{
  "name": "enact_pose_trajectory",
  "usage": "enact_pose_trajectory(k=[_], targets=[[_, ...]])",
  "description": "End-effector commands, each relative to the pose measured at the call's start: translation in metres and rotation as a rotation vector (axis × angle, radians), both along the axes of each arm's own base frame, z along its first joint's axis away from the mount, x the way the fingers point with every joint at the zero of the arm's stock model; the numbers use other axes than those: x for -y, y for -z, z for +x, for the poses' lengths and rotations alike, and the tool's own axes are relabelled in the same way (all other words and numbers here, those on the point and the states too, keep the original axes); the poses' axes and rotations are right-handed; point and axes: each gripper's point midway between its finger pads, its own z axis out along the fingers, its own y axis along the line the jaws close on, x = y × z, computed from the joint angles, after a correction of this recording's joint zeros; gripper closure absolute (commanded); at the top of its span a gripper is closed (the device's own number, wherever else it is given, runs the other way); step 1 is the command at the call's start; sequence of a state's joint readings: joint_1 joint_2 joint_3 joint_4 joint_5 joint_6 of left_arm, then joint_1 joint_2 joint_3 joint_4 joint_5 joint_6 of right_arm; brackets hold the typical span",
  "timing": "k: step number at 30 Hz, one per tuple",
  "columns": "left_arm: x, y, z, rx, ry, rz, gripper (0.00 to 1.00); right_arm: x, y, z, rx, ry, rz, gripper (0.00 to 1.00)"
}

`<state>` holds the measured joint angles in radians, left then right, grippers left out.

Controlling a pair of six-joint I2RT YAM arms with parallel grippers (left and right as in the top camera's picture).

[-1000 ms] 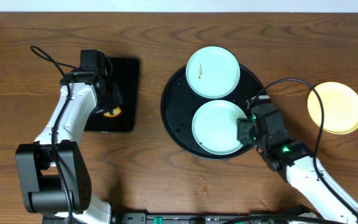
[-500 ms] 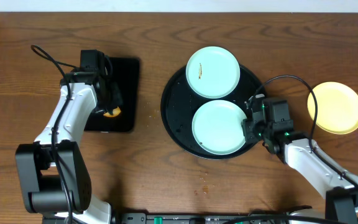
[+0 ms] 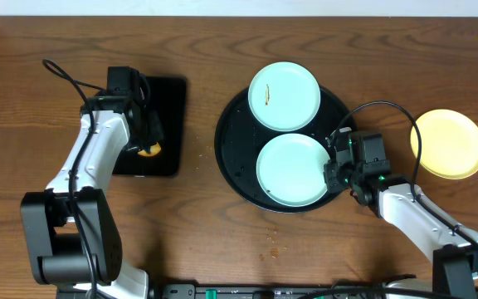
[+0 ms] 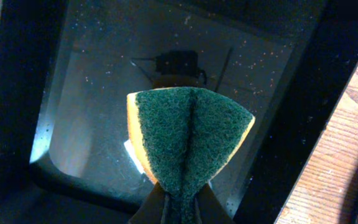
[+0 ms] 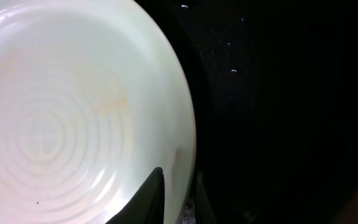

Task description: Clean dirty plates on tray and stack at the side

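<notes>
Two pale blue-white plates lie on the round black tray (image 3: 229, 154). The far plate (image 3: 284, 96) carries a small brown smear. The near plate (image 3: 291, 171) is being gripped at its right rim by my right gripper (image 3: 333, 167). In the right wrist view that plate (image 5: 67, 118) shows faint streaks, and the right gripper (image 5: 180, 190) has one finger on top of the rim and the other outside it, closing on the rim. A pale yellow plate (image 3: 448, 144) sits on the table to the right of the tray. My left gripper (image 4: 180, 191) is shut on a green-and-yellow sponge (image 4: 188, 134).
A rectangular black tray (image 3: 169, 104) sits at the left, and the left gripper (image 3: 148, 141) hovers over it with the sponge (image 3: 148, 150). A few crumbs (image 3: 270, 236) lie on the wood in front of the round tray.
The right gripper has swung round to the near plate's right rim and its jaws have narrowed onto it. The left arm and sponge have not moved.
</notes>
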<state>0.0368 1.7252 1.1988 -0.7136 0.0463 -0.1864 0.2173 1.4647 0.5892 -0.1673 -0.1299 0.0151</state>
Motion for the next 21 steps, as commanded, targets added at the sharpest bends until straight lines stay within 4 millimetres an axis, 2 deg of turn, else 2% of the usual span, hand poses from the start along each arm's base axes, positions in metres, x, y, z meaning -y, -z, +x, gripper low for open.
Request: enact_pose_trajectory(k=[1,3,7,11,14,21], targets=[[-0.001,0.001,-0.002,-0.006,0.009,0.004,0.92,0.005,0.001,0.004,-0.005,0.03,-0.008,0.88],[-0.001,0.001,-0.002,-0.006,0.01,0.004,0.92,0.004,0.001,0.004,-0.002,0.031,-0.007,0.99],[-0.001,0.0,0.002,0.007,0.044,0.014,0.92,0.004,-0.004,0.009,0.013,0.031,-0.003,0.99],[-0.001,-0.001,0.005,0.021,0.059,0.019,0.92,0.002,-0.021,0.017,0.063,0.032,0.007,0.99],[-0.001,-0.001,0.005,0.022,0.059,0.019,0.93,0.004,-0.04,0.023,0.12,0.065,0.016,0.99],[-0.001,-0.001,0.003,0.017,0.059,0.018,0.92,0.018,-0.1,0.029,0.308,0.136,-0.008,0.99]])
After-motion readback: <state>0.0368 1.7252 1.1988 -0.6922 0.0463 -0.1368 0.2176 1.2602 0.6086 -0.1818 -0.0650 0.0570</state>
